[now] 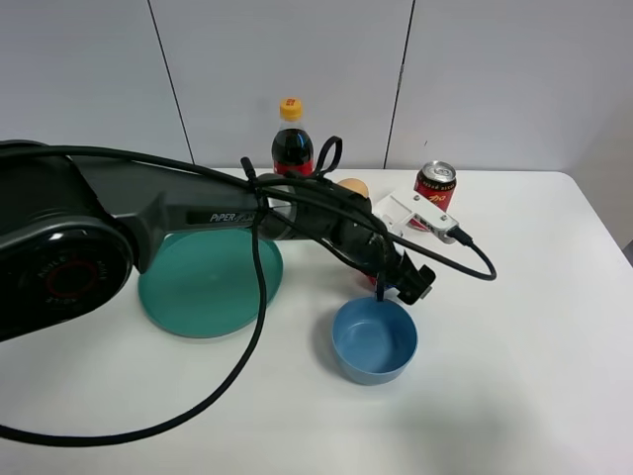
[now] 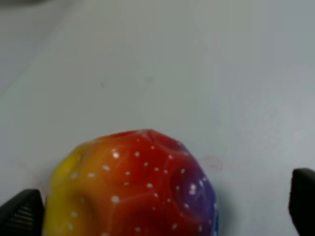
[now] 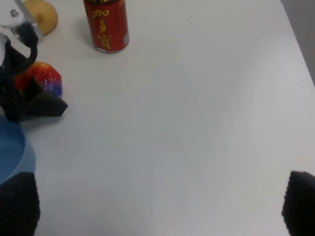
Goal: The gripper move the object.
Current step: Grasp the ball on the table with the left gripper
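- left gripper (image 1: 401, 285) reaches across the middle; jaws apart, one on each side of the ball (image 2: 133, 187), not clamped on it.
- ball sits on the table (image 1: 534, 327), just behind the bowl (image 1: 371, 368), on the near side of the egg (image 1: 353, 187) and the can (image 1: 435, 185).
- left wrist view: ball lies off-centre between the fingers (image 2: 22, 216), close to one, with a clear gap to the other.
- ball is roughly round, so no long axis to line up with.
- right gripper (image 3: 160, 206) is spread wide, holds nothing and is well apart from the ball; the left is nearer.
- judgement: closing should take it, though the ball may slide sideways first.
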`<act>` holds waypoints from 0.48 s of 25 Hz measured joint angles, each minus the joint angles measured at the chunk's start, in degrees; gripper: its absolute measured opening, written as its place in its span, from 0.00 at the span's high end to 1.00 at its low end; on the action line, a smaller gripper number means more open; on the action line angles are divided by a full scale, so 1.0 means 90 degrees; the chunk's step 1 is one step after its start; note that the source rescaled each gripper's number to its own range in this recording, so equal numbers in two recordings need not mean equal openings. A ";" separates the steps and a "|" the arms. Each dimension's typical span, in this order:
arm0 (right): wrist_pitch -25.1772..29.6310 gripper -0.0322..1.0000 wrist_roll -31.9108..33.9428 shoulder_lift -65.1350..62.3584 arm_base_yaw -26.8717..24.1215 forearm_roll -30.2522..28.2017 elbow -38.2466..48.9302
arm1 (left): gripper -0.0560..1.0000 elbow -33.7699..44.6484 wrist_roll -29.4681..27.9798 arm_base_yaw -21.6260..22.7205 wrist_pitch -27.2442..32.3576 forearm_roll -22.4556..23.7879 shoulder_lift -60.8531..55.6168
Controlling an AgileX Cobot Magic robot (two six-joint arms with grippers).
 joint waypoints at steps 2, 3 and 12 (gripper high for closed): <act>0.0000 0.00 0.0000 0.0000 0.0000 0.0000 0.0000 | 0.00 0.0000 0.0000 0.0007 0.0007 -0.0015 0.0055; 0.0000 0.00 0.0000 0.0000 0.0000 0.0000 0.0000 | 0.00 0.0000 0.0000 0.0037 0.0007 -0.0024 0.0068; 0.0000 0.00 0.0000 0.0000 0.0000 0.0000 0.0000 | 0.00 0.0000 0.0000 0.0178 -0.0222 -0.0050 0.0103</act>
